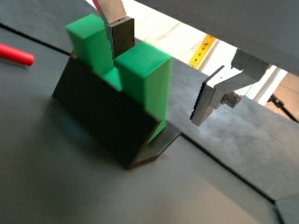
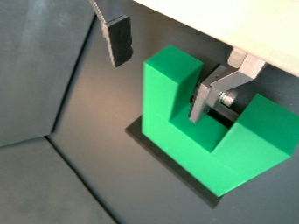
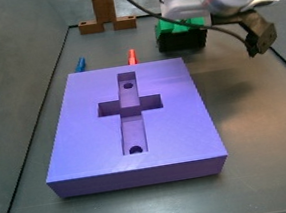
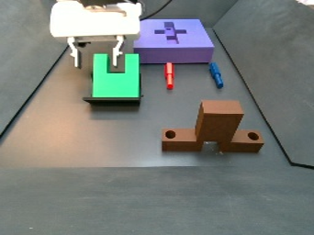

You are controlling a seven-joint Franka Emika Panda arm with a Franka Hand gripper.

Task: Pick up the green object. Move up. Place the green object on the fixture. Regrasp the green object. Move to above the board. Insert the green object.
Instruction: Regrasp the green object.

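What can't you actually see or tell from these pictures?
- Whether the gripper grips the green object: one finger sits in its notch, the other outside.
- The fixture: mostly covered by the green object in one side view.
- The green object: half hidden by the arm in a side view.

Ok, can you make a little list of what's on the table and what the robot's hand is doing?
green object: sitting on the fixture, prongs up
gripper: open, down at the green object; one finger in the notch, the other outside a prong
hold: not pinched yet
board: purple, cross recess empty, away from the gripper
brown cross-shaped piece: standing alone
red marker: between board and fixture
blue marker: beside the board
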